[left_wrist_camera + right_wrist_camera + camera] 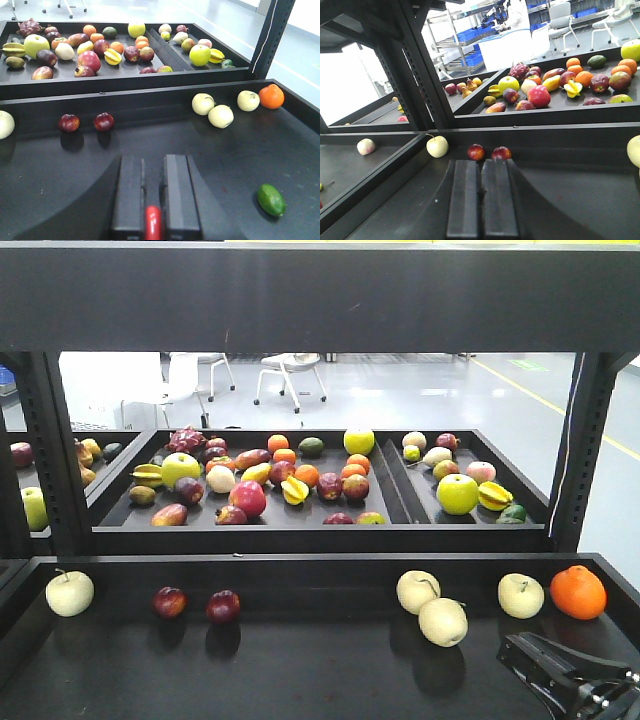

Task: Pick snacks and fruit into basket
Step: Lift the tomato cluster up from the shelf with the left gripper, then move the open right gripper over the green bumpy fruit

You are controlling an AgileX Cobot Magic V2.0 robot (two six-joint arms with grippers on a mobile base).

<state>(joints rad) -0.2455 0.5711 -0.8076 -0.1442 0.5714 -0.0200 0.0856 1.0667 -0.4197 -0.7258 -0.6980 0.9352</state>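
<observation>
Trays hold apples, oranges, starfruit

Left gripper hangs low over the black shelf, aimed at its back wall, with its fingers level and side by side, a narrow slit between them and nothing in it. The right gripper hovers over the same shelf, jaws pressed flat together and empty. In the front view, the right arm pokes in at the shelf's near right corner.
</observation>
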